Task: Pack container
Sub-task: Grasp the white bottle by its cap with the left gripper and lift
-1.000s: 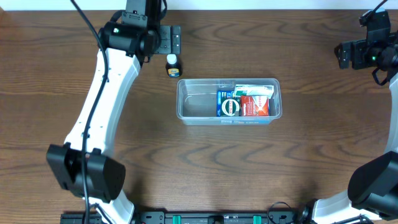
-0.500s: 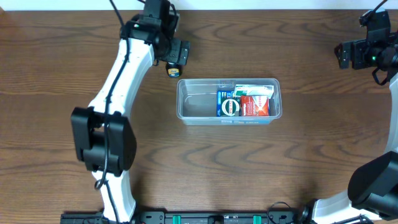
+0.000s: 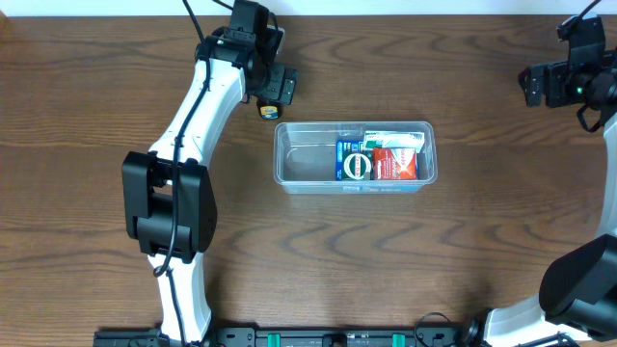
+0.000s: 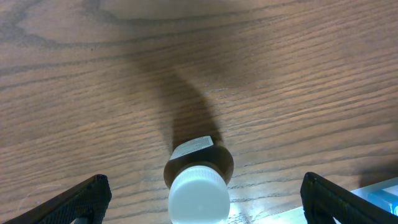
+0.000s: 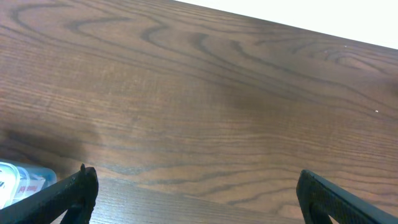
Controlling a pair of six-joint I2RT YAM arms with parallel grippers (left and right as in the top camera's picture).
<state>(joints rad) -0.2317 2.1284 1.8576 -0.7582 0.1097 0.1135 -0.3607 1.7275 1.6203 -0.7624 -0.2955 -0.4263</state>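
Clear plastic, shallow and round-cornered, the container (image 3: 301, 162) sits mid-table, with blue and red packets (image 3: 381, 162) filling its right half. The left arm (image 3: 193, 116) stretches toward the far edge, and the left gripper (image 3: 275, 87) is spread wide above a small white-capped bottle (image 4: 199, 198) standing just beyond the container's far-left corner. The right gripper (image 5: 193, 190) hangs at the far right, fingers also wide apart over the wooden table (image 5: 217, 93).

Bottle (image 4: 198, 198) on table (image 4: 186, 62), centred between left gripper (image 4: 205, 186) jaws, which stand apart; container (image 3: 304, 159) lies just outside one jaw.
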